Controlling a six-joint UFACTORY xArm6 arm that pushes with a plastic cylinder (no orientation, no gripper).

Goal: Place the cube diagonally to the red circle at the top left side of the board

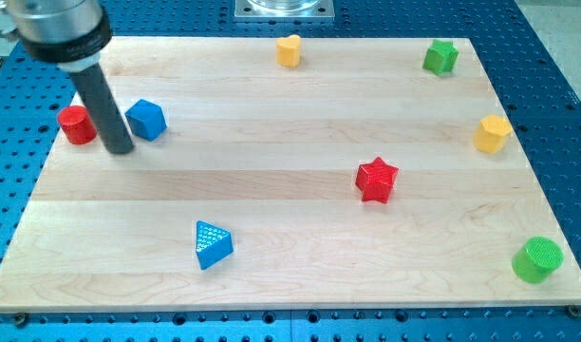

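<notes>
The blue cube (146, 120) sits on the wooden board (290, 275) near the view's upper left. The red cylinder (76, 124) stands to its left, close to the board's left edge. My tip (120, 149) rests on the board between them, slightly below both, with the dark rod rising up to the view's top left. The tip is just left of and below the cube; I cannot tell if it touches it.
A blue triangular block (212, 244) lies lower left of centre. A red star (376, 180) is right of centre. A yellow block (289, 49) and a green star (440, 57) sit along the top, another yellow block (492, 134) at the right, a green cylinder (537, 258) at bottom right.
</notes>
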